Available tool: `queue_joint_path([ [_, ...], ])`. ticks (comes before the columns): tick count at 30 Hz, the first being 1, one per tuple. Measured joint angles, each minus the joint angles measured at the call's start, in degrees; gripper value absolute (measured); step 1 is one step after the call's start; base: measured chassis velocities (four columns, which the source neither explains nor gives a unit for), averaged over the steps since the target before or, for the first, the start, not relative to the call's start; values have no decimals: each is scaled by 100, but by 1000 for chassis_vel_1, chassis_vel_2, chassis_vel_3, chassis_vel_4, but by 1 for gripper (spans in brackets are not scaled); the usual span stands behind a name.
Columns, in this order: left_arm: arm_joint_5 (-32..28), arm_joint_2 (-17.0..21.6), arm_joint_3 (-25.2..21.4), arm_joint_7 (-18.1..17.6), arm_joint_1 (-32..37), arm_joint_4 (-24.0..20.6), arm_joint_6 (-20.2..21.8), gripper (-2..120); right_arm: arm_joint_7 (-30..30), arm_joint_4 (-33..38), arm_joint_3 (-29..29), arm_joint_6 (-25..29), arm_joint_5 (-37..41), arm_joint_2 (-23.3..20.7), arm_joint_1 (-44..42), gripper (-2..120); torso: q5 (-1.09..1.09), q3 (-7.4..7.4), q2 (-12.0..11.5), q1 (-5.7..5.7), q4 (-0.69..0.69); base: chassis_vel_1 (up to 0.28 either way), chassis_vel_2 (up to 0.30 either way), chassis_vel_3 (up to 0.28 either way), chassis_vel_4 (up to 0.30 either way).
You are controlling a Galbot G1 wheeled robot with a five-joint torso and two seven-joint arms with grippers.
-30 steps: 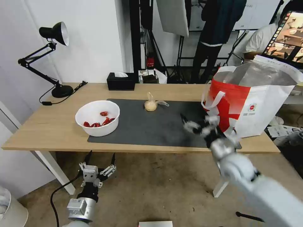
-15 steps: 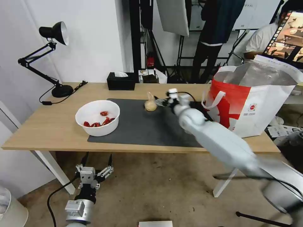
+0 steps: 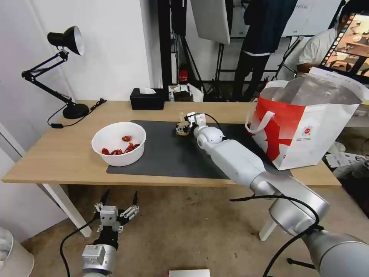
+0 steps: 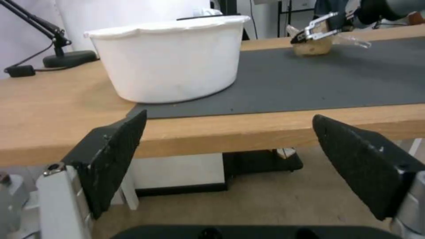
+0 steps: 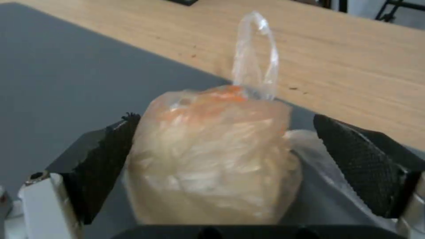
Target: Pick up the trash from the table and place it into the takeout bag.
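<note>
Right wrist: open claw (image 5: 230, 172) astride knotted bag (image 5: 212, 156)

The robot's arms are smooth silver-grey tubes with rounded joints. Black cables trail beside each one. Both grippers, right gripper (image 3: 183, 127) and left gripper (image 3: 119, 200), carry black textured pads (image 4: 116, 156) on pale metal fingers

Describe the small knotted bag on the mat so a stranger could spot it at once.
Find the light-wood table and its dark grey mat. Near the mat's far edge sits the small knotted bag, clear plastic stuffed with beige contents, between the open fingers of the right pincer. Unlike the white bowl, it is soft and lumpy, with a twisted tail sticking up.
</note>
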Motion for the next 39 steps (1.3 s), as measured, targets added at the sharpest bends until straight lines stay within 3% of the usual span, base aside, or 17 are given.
queue_joint_path([
  [5, -7, 7, -14, -4, 21, -26, -12, 100, -47, 8, -13, -75, -18, 48, 0, 94, 0, 0, 0, 0, 0, 0, 0, 0, 0],
  [11, -159, -5, -3, -82, 75, -225, -27, 100, 305, 197, -36, -620, -55, 110, -28, 71, 0, -1, 1, 0, 1, 0, 0, 0, 0],
  [14, -163, -5, -2, -82, 76, -238, -26, 100, 335, 219, -37, -672, -52, 110, -30, 66, 0, -1, 1, 0, 1, 0, 0, 0, 0],
  [17, -174, 7, -1, -85, 70, -242, -25, 100, 508, 349, -65, -851, 12, 37, -34, 45, 0, -1, 1, 0, 1, 0, 0, 0, 0],
  [21, -174, 4, 7, -84, 69, -212, -26, 100, 607, 521, -118, -907, 160, -82, -39, 37, 0, -1, 1, 0, 0, 0, 0, 0, 0],
  [23, -169, 1, 18, -84, 66, -205, -26, 100, 672, 700, -140, -915, 260, -187, -74, 26, 0, -1, 1, 0, 1, 0, 0, 0, 0],
  [26, -152, 3, 18, -83, 62, -199, -26, 100, 762, 910, -141, -892, 321, -289, -128, 19, 1, -1, 1, 0, 1, 0, 0, 0, 0],
  [29, -134, 21, 9, -81, 68, -204, -26, 100, 1005, 1678, -203, -878, 532, -691, -241, 11, 1, 0, 1, 0, 2, 0, 0, 0, 0],
  [34, -100, -6, -2, -82, 116, -255, -26, 100, 1385, 2648, -229, -874, 611, -1215, -398, 8, 1, 0, 1, 0, -2, 0, 0, 0, 0],
  [37, -30, -55, 5, -83, 165, -321, -26, 100, 1635, 3714, -224, -562, 174, -1805, -615, 8, 3, -1, 1, 0, 3, 0, 0, 0, 0],
  [38, -30, -55, 5, -83, 165, -321, -26, 100, 1635, 3714, -224, -562, 174, -1805, -615, 8, 3, -1, 1, 0, 3, 0, 0, 0, 0],
  [39, 5, -82, 25, -84, 188, -361, -25, 100, 1781, 4278, -91, -266, -211, -2196, -771, 8, 3, 0, 1, 0, 2, 0, 0, 0, 0],
])
